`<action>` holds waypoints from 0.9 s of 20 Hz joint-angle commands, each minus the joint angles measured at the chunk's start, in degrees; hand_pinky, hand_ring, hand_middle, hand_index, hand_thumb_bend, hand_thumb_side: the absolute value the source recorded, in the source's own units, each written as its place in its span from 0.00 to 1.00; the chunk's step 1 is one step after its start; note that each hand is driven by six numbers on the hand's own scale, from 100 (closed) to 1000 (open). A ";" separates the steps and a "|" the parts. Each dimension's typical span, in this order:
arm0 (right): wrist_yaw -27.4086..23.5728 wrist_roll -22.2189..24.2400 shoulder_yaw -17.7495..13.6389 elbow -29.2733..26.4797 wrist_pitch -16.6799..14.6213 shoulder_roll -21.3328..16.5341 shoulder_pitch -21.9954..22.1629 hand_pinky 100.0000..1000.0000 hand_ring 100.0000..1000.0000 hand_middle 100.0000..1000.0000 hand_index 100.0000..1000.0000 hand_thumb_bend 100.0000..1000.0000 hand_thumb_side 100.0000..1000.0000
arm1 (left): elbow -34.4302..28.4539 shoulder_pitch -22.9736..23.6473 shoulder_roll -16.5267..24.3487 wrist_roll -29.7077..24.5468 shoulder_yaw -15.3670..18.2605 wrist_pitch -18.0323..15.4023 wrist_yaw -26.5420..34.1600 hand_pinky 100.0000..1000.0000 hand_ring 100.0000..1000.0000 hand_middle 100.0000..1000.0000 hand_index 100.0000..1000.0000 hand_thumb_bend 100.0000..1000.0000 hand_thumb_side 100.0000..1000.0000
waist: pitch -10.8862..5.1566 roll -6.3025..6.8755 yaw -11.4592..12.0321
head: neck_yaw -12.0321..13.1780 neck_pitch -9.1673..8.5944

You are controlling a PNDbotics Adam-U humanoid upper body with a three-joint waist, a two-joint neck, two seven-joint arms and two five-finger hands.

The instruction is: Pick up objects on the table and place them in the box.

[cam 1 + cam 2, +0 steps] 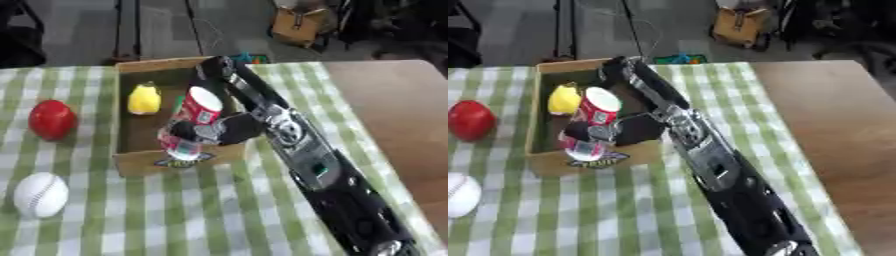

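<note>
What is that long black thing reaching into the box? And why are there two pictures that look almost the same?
The long black thing is a robot's right arm, and a person steers it. At its end is the right hand, with fingers curled round a red and white cup, holding it over a cardboard box.

The two pictures come from the robot's two eyes, cameras in its head looking down, so they look nearly alike.

The box sits on a table with a green and white checked cloth. A yellow toy is already inside the box. On the cloth beside the box lie a red ball and a white baseball, not yet picked up. The left hand does not show.
</note>
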 commanded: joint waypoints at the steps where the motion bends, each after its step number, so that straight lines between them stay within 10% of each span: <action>1: 0.23 -0.77 -0.67 1.75 -0.03 -0.93 -3.27 0.59 0.52 0.32 0.33 0.60 0.49 | -0.82 -0.15 1.37 -0.39 0.14 -0.02 0.27 0.30 0.61 0.75 0.72 0.00 0.99 | -1.32 0.08 0.23 | -0.36 -0.51; 18: 13.33 -6.83 -7.04 20.94 -3.28 1.71 -12.16 0.61 0.52 0.33 0.33 0.64 0.44 | -0.82 -0.74 1.11 -1.56 -0.53 -0.14 0.95 0.29 0.61 0.75 0.72 0.00 1.00 | -0.72 0.26 2.04 | -2.29 -2.25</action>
